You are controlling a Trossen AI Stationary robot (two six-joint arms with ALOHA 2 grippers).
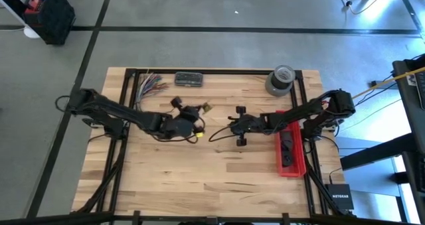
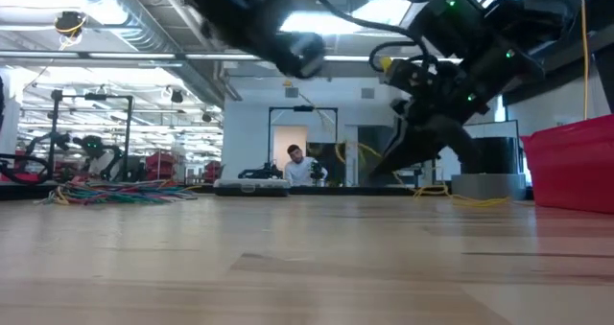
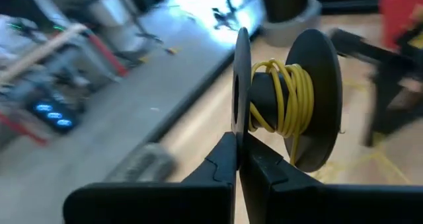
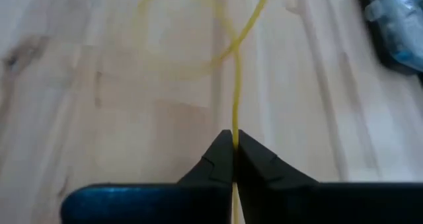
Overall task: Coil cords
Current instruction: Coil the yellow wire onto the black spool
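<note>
Right pincer (image 4: 233, 139) clamps cord (image 4: 235, 85); left pincer (image 3: 238, 145) clamps spool (image 3: 285, 102); wood table (image 1: 199, 178), concrete floor (image 1: 199, 12).

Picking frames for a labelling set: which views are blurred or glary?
Left wrist view: spool and claw sharp, background smeared. Right wrist view: cord crisp near the claw, wood soft. Low view: arms blurred, ceiling lights glaring. High view: evenly lit.

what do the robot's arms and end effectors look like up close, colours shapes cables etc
Both arms are dark, near-black and jointed, with thin black cables looping beside the links. The left end effector and right end effector each have two matte black, wedge-shaped fingers tapering to a point, mounted on a dark blue-black crossbar. In the low view, small green lights glow on an arm's housing.
</note>
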